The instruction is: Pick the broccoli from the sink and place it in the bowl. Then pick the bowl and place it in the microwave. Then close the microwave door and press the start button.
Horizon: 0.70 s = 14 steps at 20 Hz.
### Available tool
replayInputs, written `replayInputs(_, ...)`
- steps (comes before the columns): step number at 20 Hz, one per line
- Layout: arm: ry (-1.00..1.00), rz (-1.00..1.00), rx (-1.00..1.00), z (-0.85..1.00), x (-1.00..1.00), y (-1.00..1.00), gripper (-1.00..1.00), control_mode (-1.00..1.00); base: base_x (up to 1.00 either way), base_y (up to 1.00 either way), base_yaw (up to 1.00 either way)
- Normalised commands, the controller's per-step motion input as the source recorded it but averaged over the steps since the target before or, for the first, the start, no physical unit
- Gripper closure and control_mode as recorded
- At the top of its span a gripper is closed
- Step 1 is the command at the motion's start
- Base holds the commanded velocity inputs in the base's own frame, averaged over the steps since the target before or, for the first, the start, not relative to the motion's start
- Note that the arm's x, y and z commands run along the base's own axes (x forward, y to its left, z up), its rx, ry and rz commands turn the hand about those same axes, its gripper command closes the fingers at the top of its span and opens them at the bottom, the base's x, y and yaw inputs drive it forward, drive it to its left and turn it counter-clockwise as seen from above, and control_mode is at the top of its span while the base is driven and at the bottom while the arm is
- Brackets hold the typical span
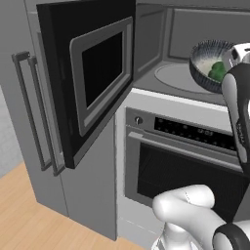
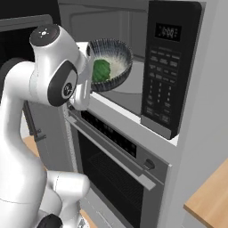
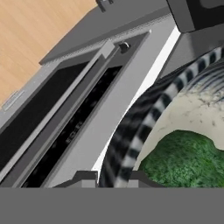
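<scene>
My gripper [image 3: 114,177] is shut on the rim of the striped dark bowl [image 3: 144,127], one finger inside and one outside. The bowl [image 1: 205,58] hangs tilted at the mouth of the microwave [image 1: 161,34], over the right part of the pale turntable [image 1: 173,78]. The green broccoli [image 1: 217,72] lies inside it. From the right, the bowl [image 2: 118,55] and broccoli [image 2: 101,70] sit just beyond my gripper [image 2: 91,67]. The microwave door [image 1: 88,78] stands swung open to the left. The button panel [image 2: 164,71] is right of the opening. The sink is out of view.
An oven [image 1: 185,161] with a bar handle and control strip sits directly below the microwave. Tall grey cabinet doors [image 1: 29,112] with bar handles stand behind the open door. Wooden floor [image 1: 24,215] lies at lower left. A wooden counter corner [image 2: 209,200] is at lower right.
</scene>
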Motion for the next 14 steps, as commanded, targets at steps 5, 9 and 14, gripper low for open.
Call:
replayInputs(5, 0.0, 0.0, 0.0, -0.01, 0.68, -0.05, 1.0, -1.0, 0.0, 0.0, 0.0)
replayInputs(9, 0.0, -0.01, 0.0, -0.05, 0.7, -0.08, 1.0, -1.0, 0.0, 0.0, 0.0)
replayInputs(14, 0.0, -0.05, 0.0, -0.21, 0.57, -0.22, 1.0, -1.0, 0.0, 0.0, 0.0)
